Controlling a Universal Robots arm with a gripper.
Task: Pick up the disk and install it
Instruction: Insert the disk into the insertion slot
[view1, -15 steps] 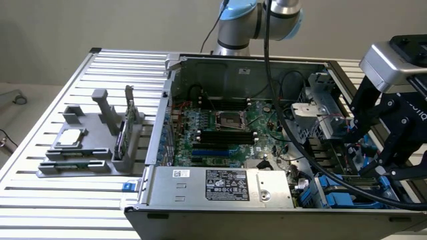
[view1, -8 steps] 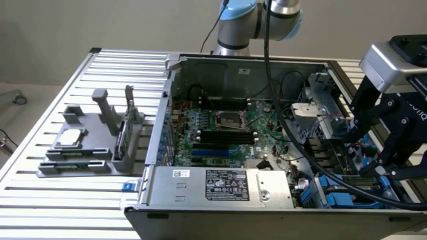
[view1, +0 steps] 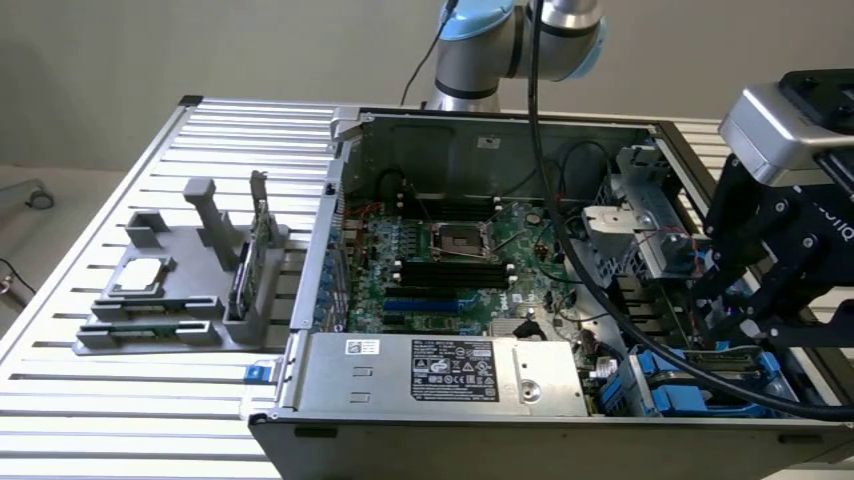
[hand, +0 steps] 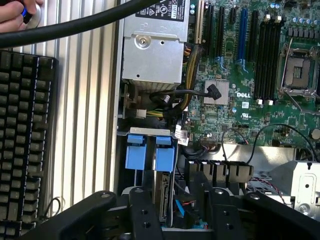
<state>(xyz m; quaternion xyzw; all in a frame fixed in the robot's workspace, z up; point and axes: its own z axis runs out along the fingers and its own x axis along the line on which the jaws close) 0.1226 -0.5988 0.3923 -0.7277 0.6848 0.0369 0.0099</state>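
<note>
The disk (hand: 167, 197) stands on edge in the drive bay, a silver-grey slab with bright blue carrier tabs (hand: 150, 152) at its end. My gripper (hand: 180, 215) hangs low over the bay, its black fingers (hand: 142, 212) apart on either side of the disk, with gaps showing beside it. In the exterior view the gripper (view1: 731, 312) is at the case's front corner on that view's right, just above the blue carriers (view1: 663, 388). The lower part of the disk is hidden in the bay.
The open computer case (view1: 314, 300) holds the motherboard (view1: 454, 260), the grey power supply (view1: 454, 370) and loose cables (view1: 567, 230). A grey fixture (view1: 174, 330) carries a square chip (view1: 140, 277) and an upright card (view1: 244, 275). Beside the case lies a keyboard (hand: 25, 135); a hand (hand: 15, 12) is near it.
</note>
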